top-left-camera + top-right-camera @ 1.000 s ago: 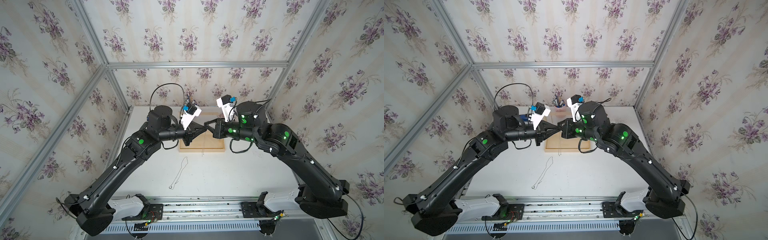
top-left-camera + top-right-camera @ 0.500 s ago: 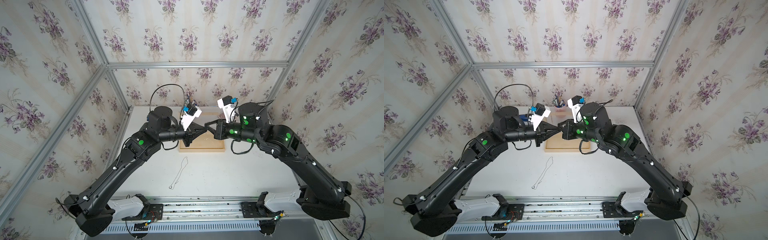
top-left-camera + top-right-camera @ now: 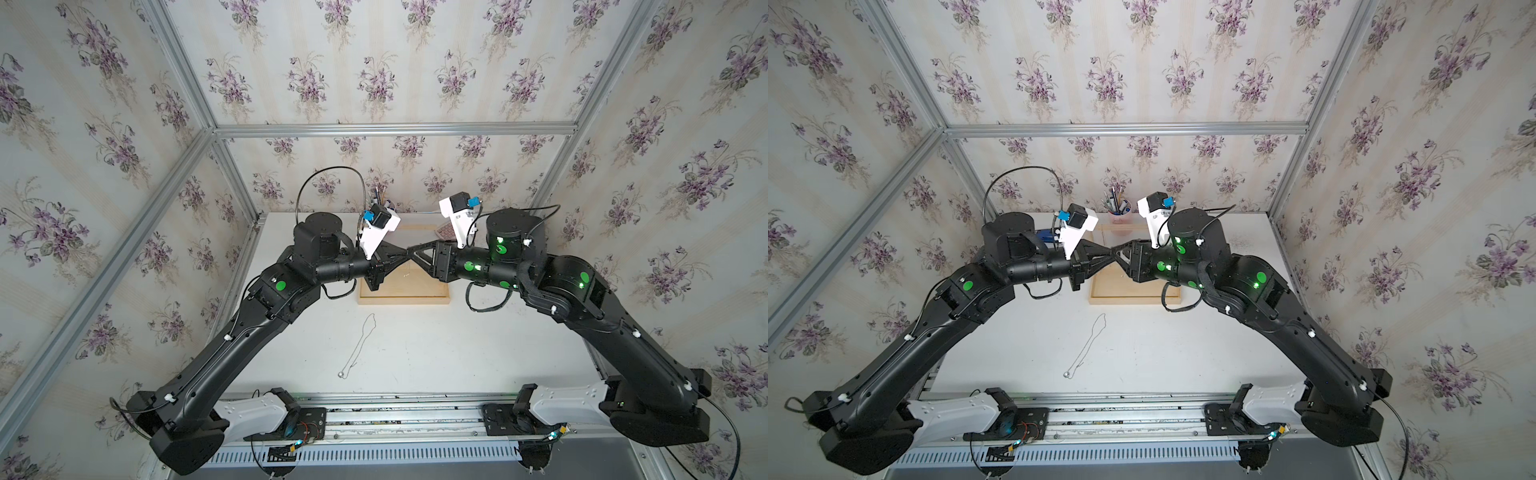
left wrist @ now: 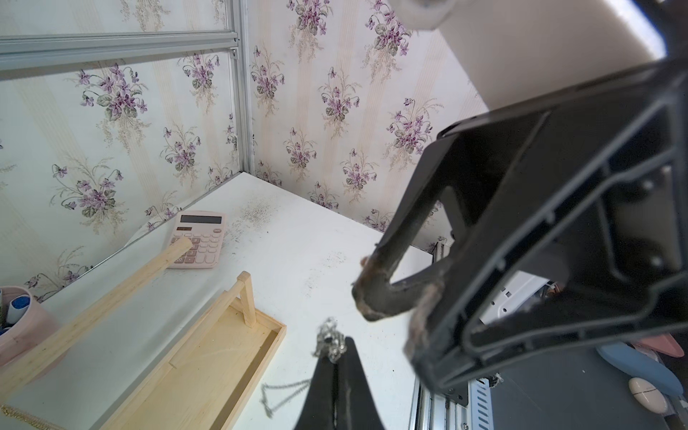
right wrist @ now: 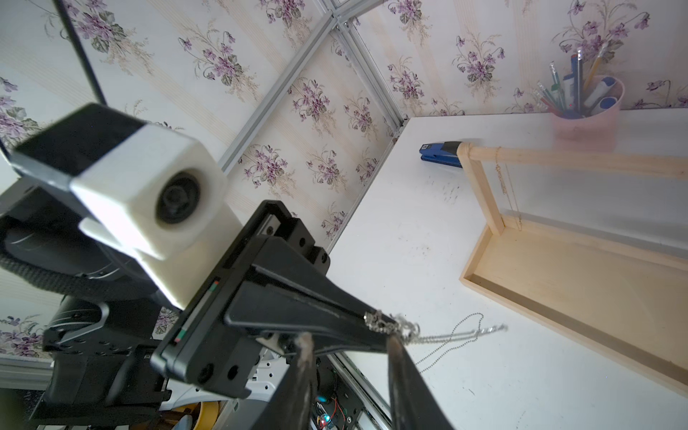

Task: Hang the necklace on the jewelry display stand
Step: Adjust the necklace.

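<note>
A silver necklace [image 4: 329, 340] sits bunched in the pinched-shut tips of the left claw [image 3: 400, 257], held in the air over the jewelry stand [image 3: 405, 300]. The pale wooden stand is toward the back middle of the white worktop [image 3: 457, 345], its shallow tray [image 5: 558, 298] lying flat and its round crossbar [image 5: 558, 158] running between two uprights. A thin gold chain [image 5: 500, 175] hangs from the crossbar close to one upright.

The right claw [image 3: 415, 252] meets the left one tip to tip above the tray, as both top views show. Its fingers [image 5: 303, 357] stand a little apart with nothing gripped between them, and one finger is right beside the bunched necklace. Whether it touches the metal cannot be told.

Another silver chain [image 3: 360, 343] lies stretched out on the worktop in front of the stand, apart from it, with a small bead at its near end. Beyond the stand are a pink calculator [image 4: 199, 238], a pink cup of pens [image 5: 584, 111] and a blue stapler [image 5: 439, 152], all close to the flowered back wall.
</note>
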You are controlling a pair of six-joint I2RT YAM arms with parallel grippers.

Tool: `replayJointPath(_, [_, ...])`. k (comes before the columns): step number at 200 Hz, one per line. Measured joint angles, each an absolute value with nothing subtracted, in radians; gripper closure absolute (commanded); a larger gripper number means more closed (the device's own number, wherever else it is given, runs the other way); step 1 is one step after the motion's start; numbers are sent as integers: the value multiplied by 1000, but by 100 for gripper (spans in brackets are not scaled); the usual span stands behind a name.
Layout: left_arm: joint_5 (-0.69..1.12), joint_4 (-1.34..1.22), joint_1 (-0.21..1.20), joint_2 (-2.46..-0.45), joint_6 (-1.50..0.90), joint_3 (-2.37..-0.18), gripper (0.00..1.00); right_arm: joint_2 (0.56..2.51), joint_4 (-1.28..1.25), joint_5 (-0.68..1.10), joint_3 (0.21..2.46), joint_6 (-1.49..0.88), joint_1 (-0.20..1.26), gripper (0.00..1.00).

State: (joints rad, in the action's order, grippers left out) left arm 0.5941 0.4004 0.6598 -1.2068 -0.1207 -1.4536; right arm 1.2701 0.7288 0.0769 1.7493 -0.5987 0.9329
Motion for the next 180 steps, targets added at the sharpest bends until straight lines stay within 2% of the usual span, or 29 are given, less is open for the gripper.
replayJointPath(44, [594, 394, 661, -1207, -131, -1458, 100, 1191, 687, 29, 1682, -565, 930, 67])
replayJointPath(113, [594, 427, 660, -1206, -157, -1555, 100, 1025, 518, 60, 1343, -381, 930, 72])
replayJointPath(164, [603, 454, 659, -1195, -170, -1589, 100, 968, 352, 110, 1256, -314, 929, 71])
replayJointPath(180, [606, 456, 659, -1195, -172, -1592, 100, 952, 301, 121, 1241, -301, 929, 68])
